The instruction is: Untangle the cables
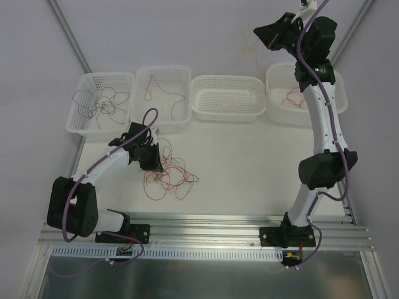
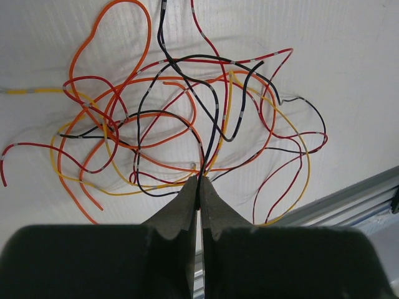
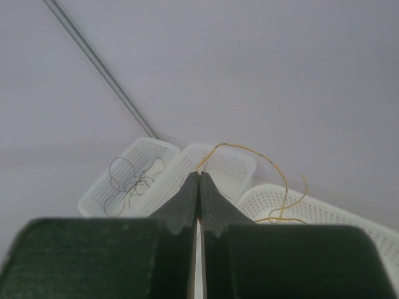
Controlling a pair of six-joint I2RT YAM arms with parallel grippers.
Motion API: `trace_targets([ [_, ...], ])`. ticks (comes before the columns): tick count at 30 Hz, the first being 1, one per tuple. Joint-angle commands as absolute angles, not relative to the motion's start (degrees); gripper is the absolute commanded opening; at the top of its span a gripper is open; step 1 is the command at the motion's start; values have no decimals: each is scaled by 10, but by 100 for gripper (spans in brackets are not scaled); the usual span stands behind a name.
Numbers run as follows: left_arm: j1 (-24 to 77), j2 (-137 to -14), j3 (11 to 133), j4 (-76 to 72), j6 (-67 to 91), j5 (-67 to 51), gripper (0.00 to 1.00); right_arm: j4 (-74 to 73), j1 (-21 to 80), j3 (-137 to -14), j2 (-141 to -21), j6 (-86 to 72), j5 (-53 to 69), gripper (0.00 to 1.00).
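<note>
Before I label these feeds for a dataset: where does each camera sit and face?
Top external: above and behind, looking down on table, baskets and cable tangle; left arm and right arm show.
Left wrist: low over the table, facing the tangle; left gripper shut on its strands.
Right wrist: raised high, facing the baskets; right gripper shut on a yellow cable.
Shared: tangle, top and left; baskets, top and right.

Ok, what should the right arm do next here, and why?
Probably lower the right gripper toward the third basket from the left and open there. Its jaws are shut on the yellow wire, held high, and the wire's loose end hangs down toward that basket, which looks otherwise empty.
</note>
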State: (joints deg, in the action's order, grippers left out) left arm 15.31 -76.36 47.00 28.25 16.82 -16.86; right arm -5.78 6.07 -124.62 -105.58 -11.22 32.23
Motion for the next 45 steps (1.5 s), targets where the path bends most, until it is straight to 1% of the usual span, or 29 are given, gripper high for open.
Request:
trace_targets([
  [1, 152, -779, 468, 276, 152, -210, 0, 69, 67, -1285, -1113, -135, 331, 1],
  [4, 152, -789, 472, 274, 149, -220, 0, 98, 67, -1282, -1164, -136, 325, 1],
  [11, 152, -793, 473, 269, 147, -229, 0, 147, 75, -1166, -1235, -149, 334, 1],
  [14, 152, -793, 473, 268, 148, -236, 0, 122, 76, -1138, -1255, -139, 340, 6],
  [17, 152, -791, 473, 265, 148, -243, 0, 68, 77, -1137, -1262, -113, 342, 21],
  [18, 153, -789, 472, 265, 146, -250, 0, 40, 77, -1136, -1257, -106, 339, 38],
  [21, 154, -770, 468, 258, 143, -255, 0, -18, 77, -1128, -1222, -73, 328, 57],
  [24, 154, -757, 467, 252, 143, -257, 0, -87, 82, -1107, -1174, -28, 305, 66],
  [25, 156, -749, 468, 252, 144, -261, 0, -106, 86, -1100, -1135, -13, 284, 69],
  [26, 158, -744, 471, 251, 148, -265, 0, -146, 88, -1083, -1116, 20, 271, 74],
  [28, 165, -726, 482, 252, 155, -272, 0, -186, 92, -1062, -1057, 42, 231, 76],
  [30, 186, -711, 501, 252, 162, -268, 0, -227, 97, -1010, -1011, 60, 201, 78],
  [31, 193, -698, 508, 252, 166, -265, 0, -236, 102, -990, -962, 65, 183, 78],
  [32, 200, -692, 516, 251, 174, -262, 0, -243, 107, -967, -937, 69, 179, 79],
  [33, 210, -685, 532, 252, 179, -261, 0, -247, 112, -913, -914, 74, 178, 79],
  [35, 235, -679, 550, 251, 196, -257, 0, -237, 126, -857, -841, 65, 206, 79],
  [36, 245, -678, 570, 252, 202, -254, 0, -223, 128, -800, -815, 43, 247, 79],
  [38, 277, -679, 591, 252, 215, -242, 0, -167, 139, -733, -748, 14, 289, 78],
  [39, 288, -684, 618, 252, 218, -237, 0, -150, 150, -676, -728, 3, 320, 78],
  [41, 317, -693, 643, 252, 229, -229, 0, -121, 165, -630, -691, -53, 334, 78],
  [43, 332, -712, 683, 252, 236, -226, 0, -82, 192, -572, -642, -69, 340, 78],
  [45, 346, -731, 725, 252, 245, -221, 0, -69, 213, -544, -608, -69, 329, 78],
])
